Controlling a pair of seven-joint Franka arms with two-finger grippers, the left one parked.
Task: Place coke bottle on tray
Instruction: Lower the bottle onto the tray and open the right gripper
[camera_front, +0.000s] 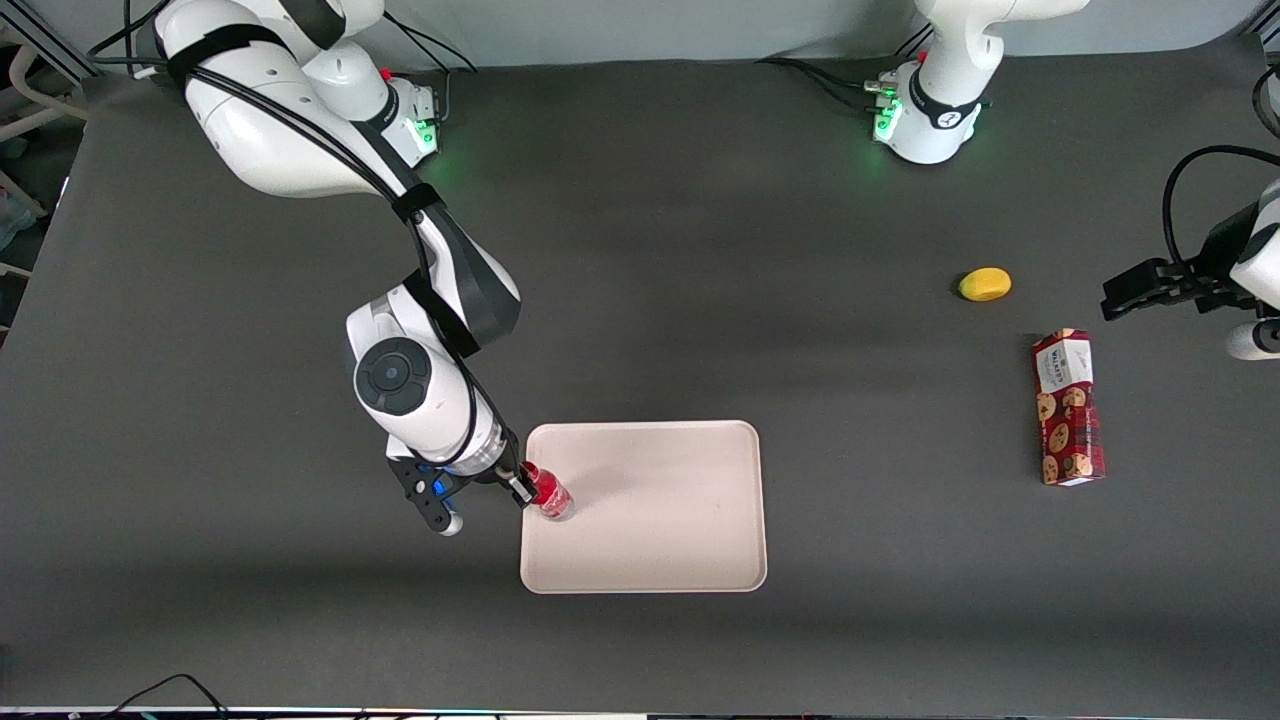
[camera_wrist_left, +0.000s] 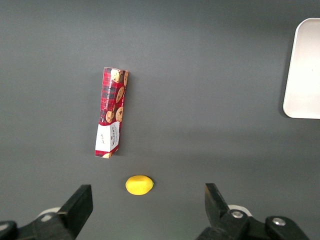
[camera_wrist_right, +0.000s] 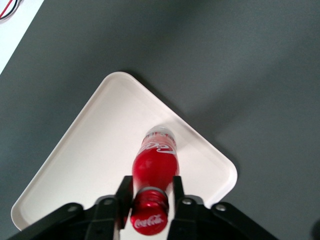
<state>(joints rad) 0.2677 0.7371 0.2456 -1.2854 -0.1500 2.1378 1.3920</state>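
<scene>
The coke bottle (camera_front: 548, 493), small, red and with a red cap, stands upright with its silvery base on the pale pinkish-cream tray (camera_front: 660, 520), just inside the tray's rim at the working arm's end. My right gripper (camera_front: 522, 485) is opening around the bottle's upper body, one finger on each side below the cap. In the right wrist view the bottle (camera_wrist_right: 156, 162) runs from the gripper (camera_wrist_right: 152, 182) down to the tray (camera_wrist_right: 100, 150), white script showing on cap and body. The tray's corner (camera_wrist_left: 305, 65) also shows in the left wrist view.
A red cookie box (camera_front: 1068, 408) lies flat toward the parked arm's end of the table, with a small yellow fruit (camera_front: 985, 284) farther from the front camera. Both, the box (camera_wrist_left: 111, 112) and the fruit (camera_wrist_left: 139, 184), show in the left wrist view. Dark table surrounds the tray.
</scene>
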